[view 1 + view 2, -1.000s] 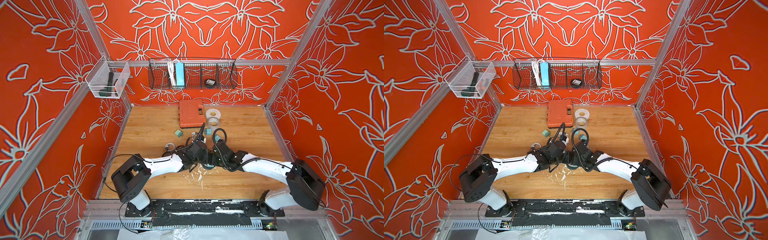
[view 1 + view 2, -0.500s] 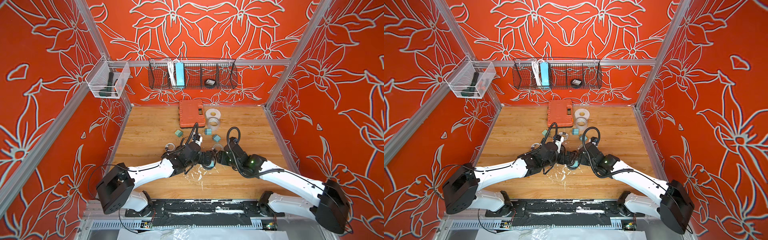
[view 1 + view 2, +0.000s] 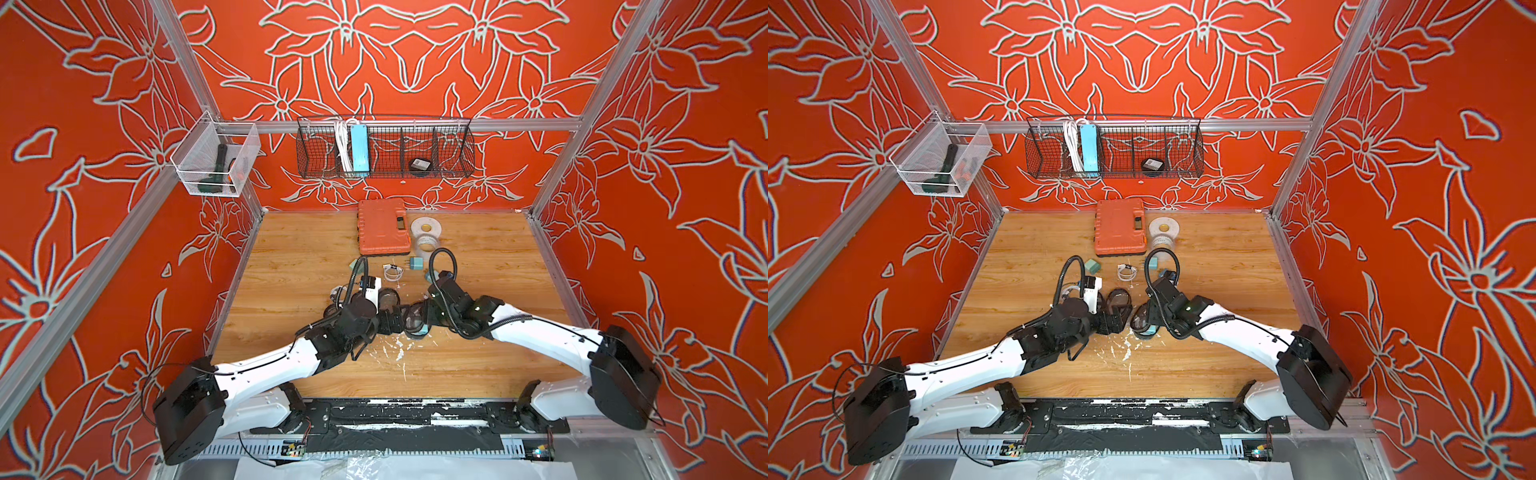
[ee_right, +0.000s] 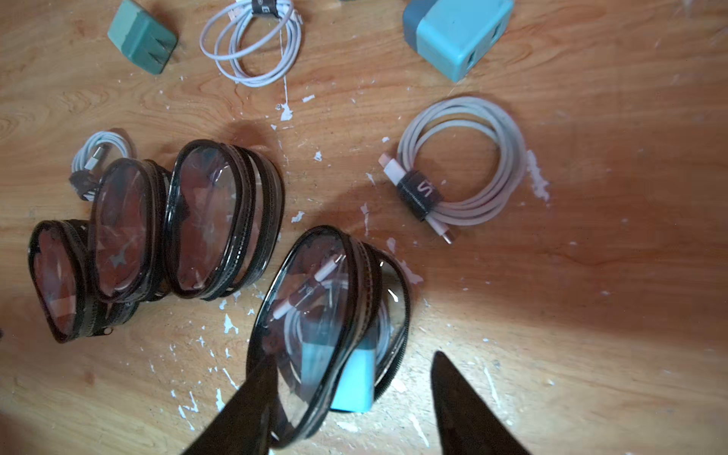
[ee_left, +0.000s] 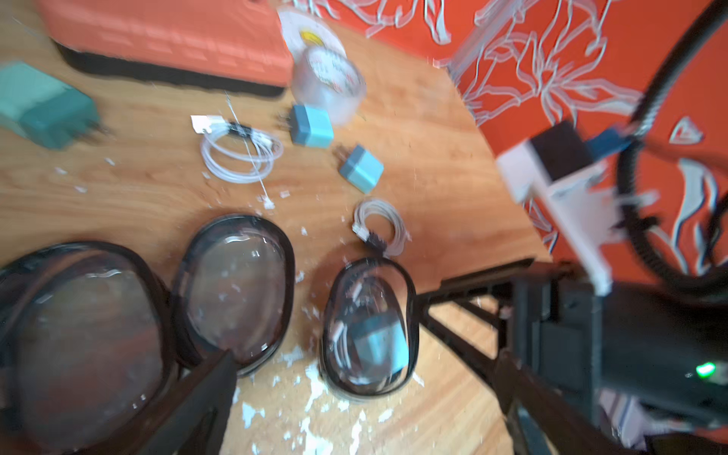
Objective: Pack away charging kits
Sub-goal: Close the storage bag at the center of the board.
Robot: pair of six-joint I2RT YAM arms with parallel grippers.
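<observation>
An unzipped oval pouch (image 4: 327,315) with a teal plug (image 4: 354,378) and a white cable inside stands near the table's middle front (image 3: 419,329). My right gripper (image 4: 356,413) is open around it: one finger touches its rim, the other stands apart. My left gripper (image 5: 362,413) is open wide just short of the same pouch (image 5: 368,327) and holds nothing. Three empty pouches (image 4: 220,220) stand beside it. Loose teal plugs (image 3: 416,263) and coiled white cables (image 3: 392,272) lie further back. Another cable (image 4: 461,161) lies next to the filled pouch.
An orange case (image 3: 382,226) and grey tape rolls (image 3: 426,228) sit at the back of the table. A wire basket (image 3: 453,151) on the back wall holds a light-blue power strip (image 3: 359,147). A clear bin (image 3: 195,174) hangs at the left. White flecks litter the wood.
My left gripper has opened wide and come off the filled pouch. Both arms have stretched out lower over the table. The right jaws have narrowed a little.
</observation>
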